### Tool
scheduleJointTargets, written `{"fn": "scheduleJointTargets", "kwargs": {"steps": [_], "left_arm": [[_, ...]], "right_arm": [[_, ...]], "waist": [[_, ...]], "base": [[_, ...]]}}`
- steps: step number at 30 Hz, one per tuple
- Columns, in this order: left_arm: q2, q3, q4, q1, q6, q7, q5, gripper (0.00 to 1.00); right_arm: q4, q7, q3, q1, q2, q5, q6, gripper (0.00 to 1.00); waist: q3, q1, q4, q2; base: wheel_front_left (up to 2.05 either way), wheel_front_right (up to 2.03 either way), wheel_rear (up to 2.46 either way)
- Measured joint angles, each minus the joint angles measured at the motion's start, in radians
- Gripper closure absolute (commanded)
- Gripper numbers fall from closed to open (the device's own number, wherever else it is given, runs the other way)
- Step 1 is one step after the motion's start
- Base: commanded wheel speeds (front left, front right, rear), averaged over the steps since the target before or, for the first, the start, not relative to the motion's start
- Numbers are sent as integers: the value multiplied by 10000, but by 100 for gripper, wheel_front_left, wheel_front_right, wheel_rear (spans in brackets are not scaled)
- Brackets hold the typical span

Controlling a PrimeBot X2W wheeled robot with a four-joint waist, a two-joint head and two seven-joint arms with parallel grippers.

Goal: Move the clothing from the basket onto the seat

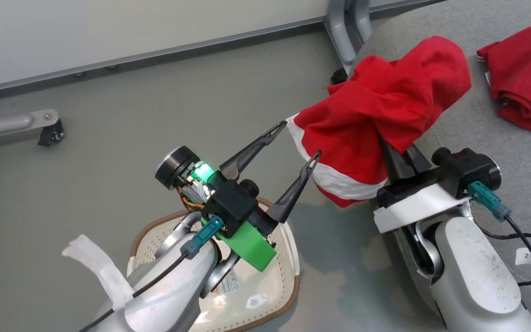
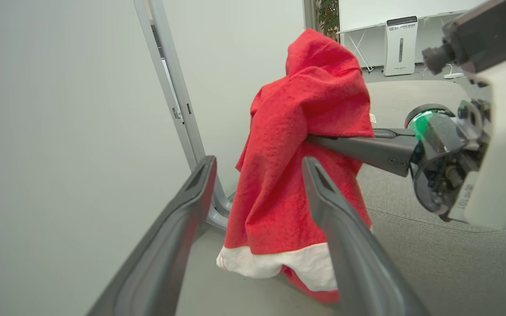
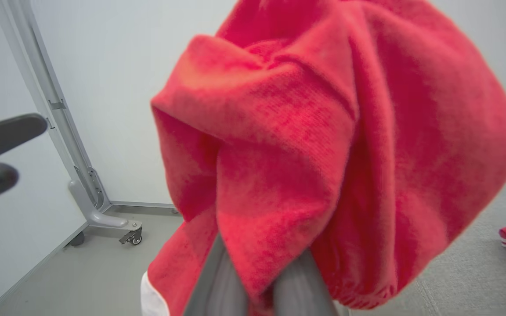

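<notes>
Over the tips of the right claw (image 1: 401,163) hangs a bright red soft fabric garment with a white band (image 1: 385,97). It is draped like a hood, so the claw's two dark fingers run up into the folds and their ends are hidden. Those fingers lie pressed together with cloth pinched between them, and the garment is lifted clear of the floor. Just ahead of the left claw (image 1: 301,139) is the white band's edge. This claw's jaws are spread wide and grip nothing. Whether its upper fingertip touches the band's corner cannot be made out.

Beyond the right claw and under the raised garment lies the large light grey fabric-upholstered seat (image 1: 514,152). Well past the claw to its right a second bright red garment (image 1: 523,78) rests crumpled on that seat, cut off by the edge of the head view.

Behind and below the left claw stands the cream-white perforated plastic basket with a brown rim (image 1: 296,290) on the floor. The left forearm covers much of it, leaving a sticker visible on its bottom.
</notes>
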Motion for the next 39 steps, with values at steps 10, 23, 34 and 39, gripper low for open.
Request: {"fn": "scheduleJointTargets", "kwargs": {"steps": [10,23,34,39], "left_arm": [[430,-36,-84,-1,0,6,21,0],[773,-182,-330,-2,63,151,21,0],[1133,-234,-763,-248,35,458,81,0],[1379,-232,-995,-459,-10,593,121,0]], "right_arm": [[-454,0,-947,596,-4,-159,0,100],[-662,0,-1592,1219,-2,224,0,100],[-1035,0,-2619,-631,-4,-123,0,100],[-1172,0,-3231,-2002,2,-640,0,100]], "waist": [[430,0,-1285,0],[1018,0,-2408,0],[1883,1,-2478,0],[2481,1,-2470,0]], "base": [[0,0,0],[0,0,0],[0,0,0],[0,0,0]]}}
